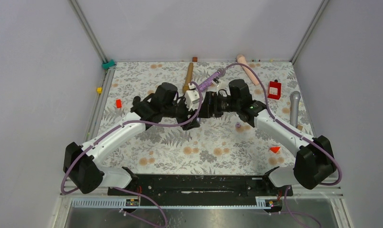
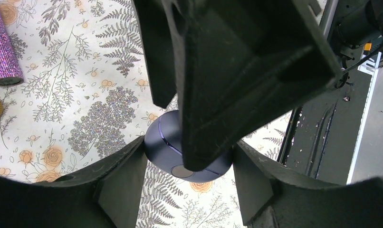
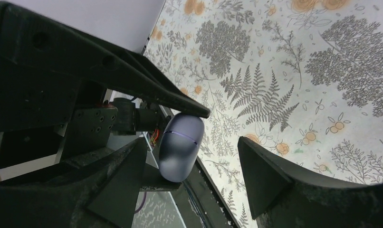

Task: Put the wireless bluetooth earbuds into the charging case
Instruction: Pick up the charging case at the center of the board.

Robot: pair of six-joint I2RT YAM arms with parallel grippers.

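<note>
Left wrist: one charging case (image 2: 163,145) in left claw (image 2: 189,176).

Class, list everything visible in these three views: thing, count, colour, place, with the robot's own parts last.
charging case: one, dark navy, between the grippers
earbud: one visible, pale lilac, mid-table right
brown microphone: one, far middle
purple microphone: one, glittery, far middle
peach microphone: one, far right
grey microphone: one, right edge
red block: one, left
red box: one, far right
orange wedge: one, near right
yellow block: one, left edge
teal clip: one, far-left corner
brown cubes: two, one at far edge by brown microphone, one beside grey microphone
left gripper: black, shut on charging case
right gripper: black, open beside charging case
</note>
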